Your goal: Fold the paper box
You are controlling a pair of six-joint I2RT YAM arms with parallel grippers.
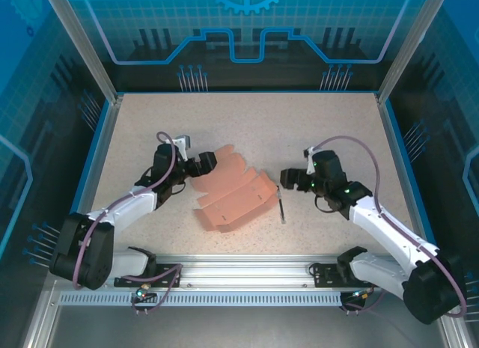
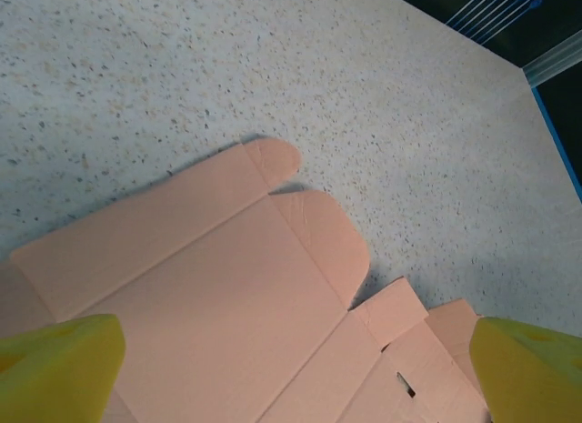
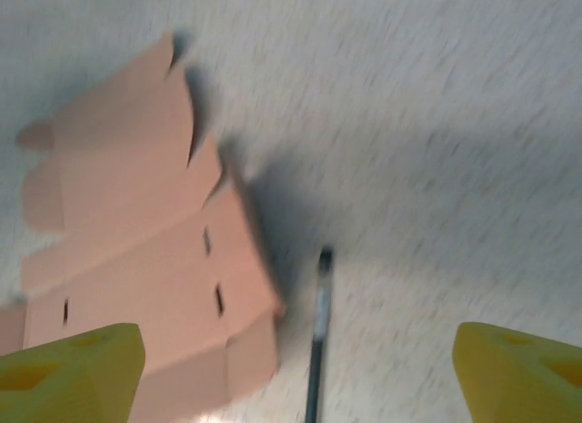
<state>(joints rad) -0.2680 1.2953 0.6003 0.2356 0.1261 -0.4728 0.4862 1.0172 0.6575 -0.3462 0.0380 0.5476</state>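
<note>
Even bright light; blurred paper box (image 3: 136,250) casts soft shadow.

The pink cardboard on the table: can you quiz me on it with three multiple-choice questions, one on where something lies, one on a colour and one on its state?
1. Where does the thin dark stick lie?
A. On the table beside the paper box, on the right arm's side
B. On top of the box
C. Off the table, on the front rail

2. What colour is the paper box?
A. Green
B. Salmon pink
C. White

3. What state is the paper box in?
A. Closed into a finished box
B. Crumpled into a ball
C. Spread open with its flaps out, not yet a closed box

Answers:
1 A: the top view shows the stick on bare table by the box's right edge.
2 B: it is pink in every view.
3 C: its flaps and slots lie exposed.
</note>
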